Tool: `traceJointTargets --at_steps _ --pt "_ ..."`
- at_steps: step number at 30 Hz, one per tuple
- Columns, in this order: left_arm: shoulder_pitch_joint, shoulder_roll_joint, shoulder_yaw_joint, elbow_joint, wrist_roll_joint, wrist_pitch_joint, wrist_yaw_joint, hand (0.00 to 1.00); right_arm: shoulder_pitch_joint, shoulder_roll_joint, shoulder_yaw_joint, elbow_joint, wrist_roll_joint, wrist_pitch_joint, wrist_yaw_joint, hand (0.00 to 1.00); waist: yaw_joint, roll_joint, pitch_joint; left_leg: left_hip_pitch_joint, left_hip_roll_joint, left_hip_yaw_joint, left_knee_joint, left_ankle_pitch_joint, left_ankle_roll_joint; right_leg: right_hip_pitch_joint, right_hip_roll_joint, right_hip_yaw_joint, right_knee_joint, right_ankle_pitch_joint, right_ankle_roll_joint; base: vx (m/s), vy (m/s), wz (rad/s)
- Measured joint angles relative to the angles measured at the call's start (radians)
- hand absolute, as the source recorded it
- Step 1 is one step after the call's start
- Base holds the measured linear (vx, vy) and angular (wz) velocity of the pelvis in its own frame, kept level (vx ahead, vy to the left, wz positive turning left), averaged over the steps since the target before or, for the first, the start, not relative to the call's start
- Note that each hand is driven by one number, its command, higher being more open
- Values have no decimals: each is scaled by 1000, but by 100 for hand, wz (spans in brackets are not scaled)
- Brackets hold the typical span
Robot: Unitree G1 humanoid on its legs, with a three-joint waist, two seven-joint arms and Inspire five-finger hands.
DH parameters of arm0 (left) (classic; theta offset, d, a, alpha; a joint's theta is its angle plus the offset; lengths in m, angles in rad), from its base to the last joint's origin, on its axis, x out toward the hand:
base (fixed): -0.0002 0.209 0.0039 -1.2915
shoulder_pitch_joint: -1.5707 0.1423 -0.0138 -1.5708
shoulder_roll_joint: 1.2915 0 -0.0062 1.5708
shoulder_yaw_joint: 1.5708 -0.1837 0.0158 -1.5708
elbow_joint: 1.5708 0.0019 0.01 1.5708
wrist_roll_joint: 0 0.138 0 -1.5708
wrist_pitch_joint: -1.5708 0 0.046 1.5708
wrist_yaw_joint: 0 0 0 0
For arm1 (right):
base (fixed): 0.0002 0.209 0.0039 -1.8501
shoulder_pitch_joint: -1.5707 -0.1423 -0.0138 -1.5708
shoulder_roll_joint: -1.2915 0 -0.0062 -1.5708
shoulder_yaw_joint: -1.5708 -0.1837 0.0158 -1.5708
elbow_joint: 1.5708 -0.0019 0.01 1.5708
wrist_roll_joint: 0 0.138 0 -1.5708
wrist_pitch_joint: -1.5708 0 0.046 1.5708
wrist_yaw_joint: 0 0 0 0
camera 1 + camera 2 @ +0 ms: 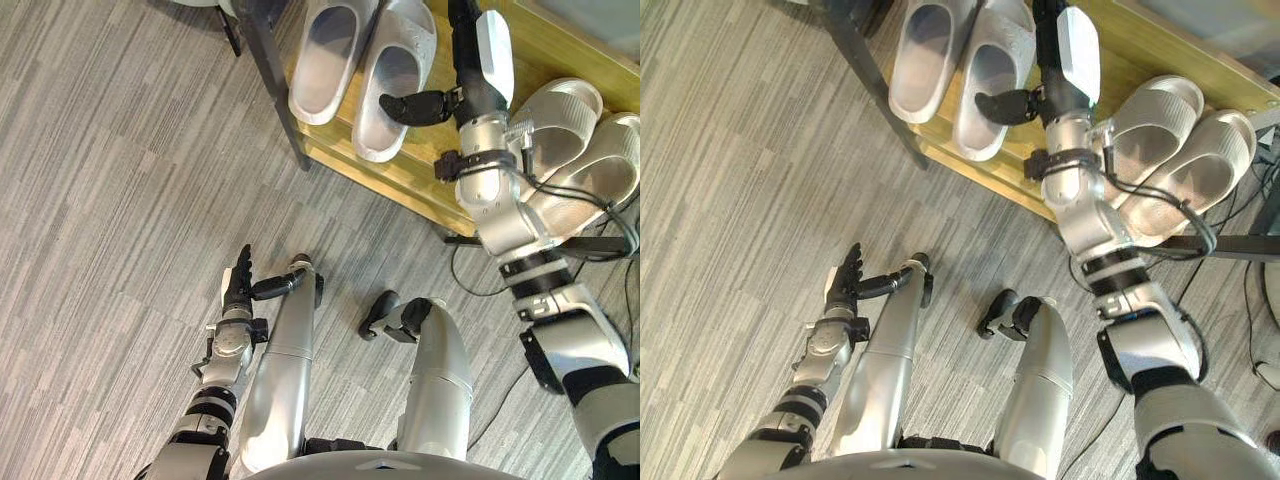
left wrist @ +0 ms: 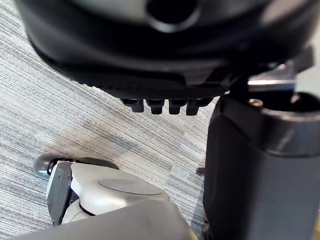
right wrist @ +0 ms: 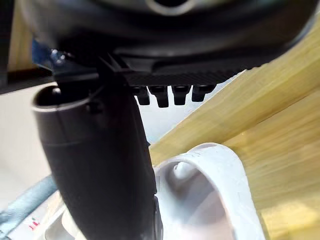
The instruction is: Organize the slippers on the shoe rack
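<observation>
Floor (image 1: 120, 150) of grey streaked planks takes the left side, and low over it hangs the left robot hand (image 1: 238, 293), fingers straight and relaxed, holding nothing. Further right stands the shoe rack (image 1: 545, 45), a yellow wooden shelf in a dark metal frame (image 1: 272, 75). At its left end lie two pale grey moulded slippers (image 1: 325, 60), side by side and touching, both slanted the same way with their heels toward the front edge. Just beside them the right robot hand (image 1: 476, 80) hovers over bare wood between the two pairs, fingers straight and empty. Its dark thumb (image 1: 415, 106) juts out over the heel of the nearer pale slipper, and I cannot tell whether it touches. At the right end lie two silvery slippers with ribbed straps (image 1: 555, 120), also paired and parallel, partly hidden behind the forearm. The job looks nearly finished: all four slippers in sight are on the rack and matched in pairs. What seems left is tidying. The pale pair sits askew to the shelf edge, and the heel under the thumb reaches close to the front lip, so a nudge to square it may be the step in hand.
</observation>
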Motion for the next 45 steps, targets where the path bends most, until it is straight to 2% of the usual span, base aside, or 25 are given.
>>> traceJointTargets --at_steps 6,10,14,16,17,23,29,32,38,39,40,45 --pt "8 11 20 15 2 25 -2 100 177 160 -123 -158 74 -38 -28 100 -17 -15 -8 42 11 8 -31 1 -2 32 12 4 -28 4 1 2 23 -4" --pt "11 12 29 16 23 40 -1 100 265 285 -168 -160 120 -40 -45 100 -25 -16 -8 72 16 14 -51 1 -2 58 19 5 -47 6 2 9 18 -3" --pt "14 11 49 17 25 50 0 100 349 407 -165 -144 236 -43 -42 100 -35 -17 -7 89 23 21 -62 1 -3 69 25 9 -56 6 2 7 19 -4" --pt "14 9 54 17 27 52 0 100 360 426 -166 -123 276 -47 -40 100 -35 -17 -7 93 25 21 -63 0 -3 73 27 9 -58 6 2 -2 11 -2" --pt "14 6 60 17 33 52 0 100 361 437 -165 -91 352 -59 -11 100 -35 -17 -7 94 26 21 -63 0 -3 75 28 8 -58 6 2 0 0 0" --pt "14 1 66 16 34 61 2 100 353 442 -162 -40 498 -103 74 100 -32 -17 -7 100 26 19 -62 0 -3 85 27 5 -59 6 2 -16 31 0" --pt "14 1 66 17 34 61 5 100 300 439 -160 33 608 -155 116 100 -31 -17 -7 100 26 17 -62 0 -4 87 27 1 -59 6 2 -11 19 0" --pt "14 0 66 17 35 60 5 100 273 433 -150 61 635 -166 120 100 -30 -17 -7 100 25 15 -62 0 -4 89 26 -2 -60 6 2 -4 15 2" --pt "8 -17 66 18 42 59 8 100 174 404 -137 144 704 -167 131 100 -5 -12 -6 99 16 -1 -63 0 -4 103 19 -22 -63 4 -1 -21 64 8" --pt "-3 -39 66 37 42 59 11 100 115 379 -135 208 707 -163 133 100 15 13 -7 105 14 -1 -60 0 -4 112 17 -23 -64 4 -1 -57 146 4" --pt "-3 -45 66 40 42 59 11 100 112 374 -136 216 708 -163 133 100 17 20 -9 107 14 -1 -60 0 -4 114 17 -23 -63 4 -1 -67 153 2" --pt "-3 -50 66 53 42 59 11 100 110 372 -136 222 708 -162 133 100 18 33 -13 108 16 0 -61 0 -4 114 17 -23 -63 4 -2 -9 16 0"
